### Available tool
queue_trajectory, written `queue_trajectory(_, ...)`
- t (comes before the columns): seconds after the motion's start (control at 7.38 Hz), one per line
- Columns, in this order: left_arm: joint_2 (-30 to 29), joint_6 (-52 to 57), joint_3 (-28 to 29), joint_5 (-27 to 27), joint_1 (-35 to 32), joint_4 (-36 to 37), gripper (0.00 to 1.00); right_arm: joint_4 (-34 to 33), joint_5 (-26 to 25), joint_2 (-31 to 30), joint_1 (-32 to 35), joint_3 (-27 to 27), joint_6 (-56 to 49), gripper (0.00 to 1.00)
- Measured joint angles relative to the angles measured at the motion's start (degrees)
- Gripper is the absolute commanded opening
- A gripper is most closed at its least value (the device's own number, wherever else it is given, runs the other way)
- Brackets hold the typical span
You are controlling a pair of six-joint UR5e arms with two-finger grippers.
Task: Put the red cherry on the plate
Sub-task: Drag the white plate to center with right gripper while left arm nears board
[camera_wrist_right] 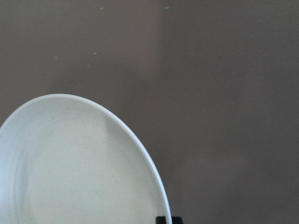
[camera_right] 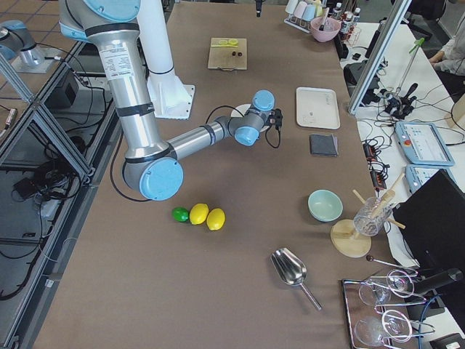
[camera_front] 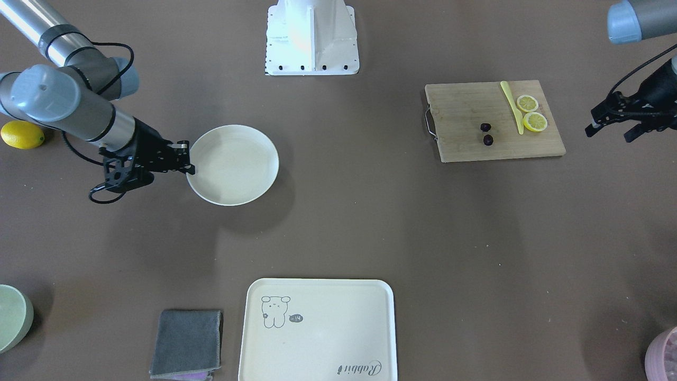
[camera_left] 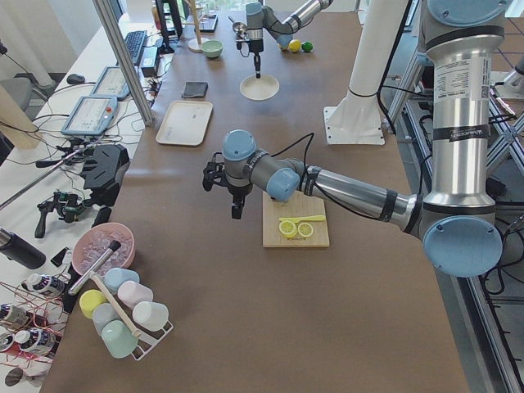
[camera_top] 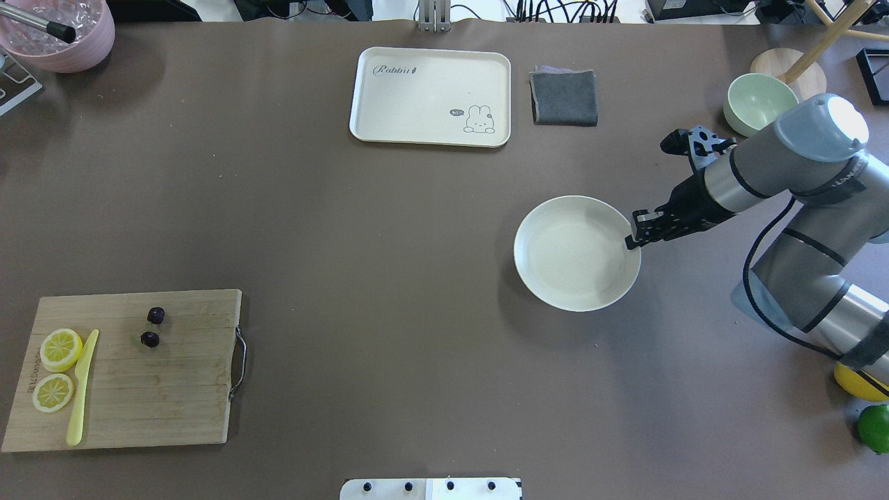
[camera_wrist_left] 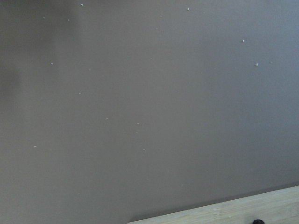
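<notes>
The red cherry (camera_front: 487,134), two tiny dark balls close together, lies on the wooden cutting board (camera_front: 465,108), also seen as the cherry (camera_top: 152,327) in the overhead view. My left gripper (camera_front: 611,131) hovers open beyond the board's end, away from the fruit. The cream plate (camera_front: 232,185) is held bare just above the table. My right gripper (camera_front: 191,168) points down at its rim (camera_top: 635,239) and looks shut; in the right wrist view a black fingertip (camera_wrist_right: 169,219) meets the rim, and the gripper pinches it.
Two lemon slices (camera_front: 531,112) and a yellow knife (camera_front: 512,106) share the board. The bear tray (camera_front: 317,330), a grey cloth (camera_front: 188,341), a green bowl (camera_top: 757,103), a pink bowl (camera_top: 66,31), a lemon (camera_front: 22,134) and a lime (camera_top: 874,427) ring the table.
</notes>
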Motion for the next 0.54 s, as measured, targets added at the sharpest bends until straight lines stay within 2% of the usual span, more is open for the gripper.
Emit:
queue_trajectory(0.27,0.6,-8.66,-0.11,5.24,7.98,-4.88,0.97,-0.14,-6.48,5.13,-7.89,0.23,8.59,0.0)
queue_trajectory(0.54,0.45,-13.88,-0.16,8.72,14.37,-6.21,0.97,-0.58,-12.94,8.03,-14.23,-0.31,12.32,0.0)
